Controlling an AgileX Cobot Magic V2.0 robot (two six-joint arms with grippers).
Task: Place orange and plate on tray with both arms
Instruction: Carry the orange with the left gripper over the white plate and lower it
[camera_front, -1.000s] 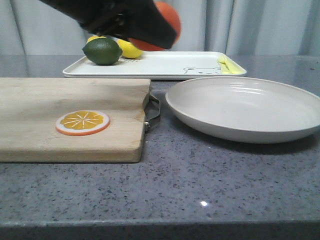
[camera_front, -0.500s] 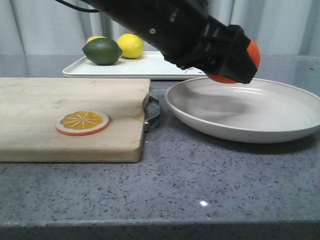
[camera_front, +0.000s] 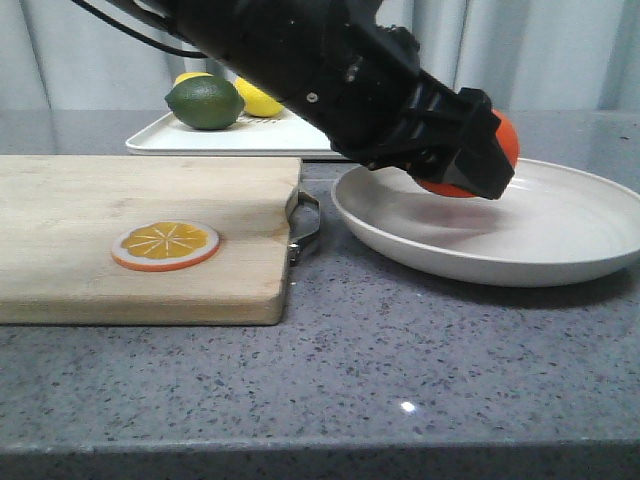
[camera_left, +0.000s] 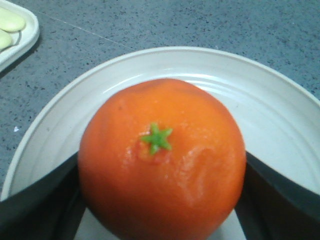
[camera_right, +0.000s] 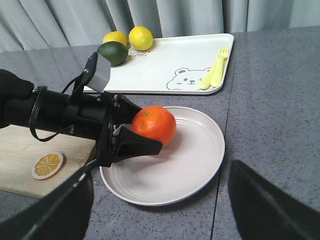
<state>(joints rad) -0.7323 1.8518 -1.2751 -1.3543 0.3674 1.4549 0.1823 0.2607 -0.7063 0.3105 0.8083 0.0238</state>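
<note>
The left gripper (camera_right: 150, 132), clenched on the orange (camera_right: 154, 125), had descended from above the cutting board's right edge to hover over the plate (camera_right: 200, 165); release there seemed next

orange (camera_left: 162, 162): held between 2 dark fingers (camera_left: 37, 200), green stem star facing the camera
plate (camera_left: 280, 107): seen directly behind the orange, off-white, ringed inside
tray (camera_left: 22, 37): only a rounded white corner shown, apart from the plate
pale yellow-green pieces (camera_left: 7, 22): lying on the tray corner
countertop (camera_left: 175, 22): grey, speckled
</note>
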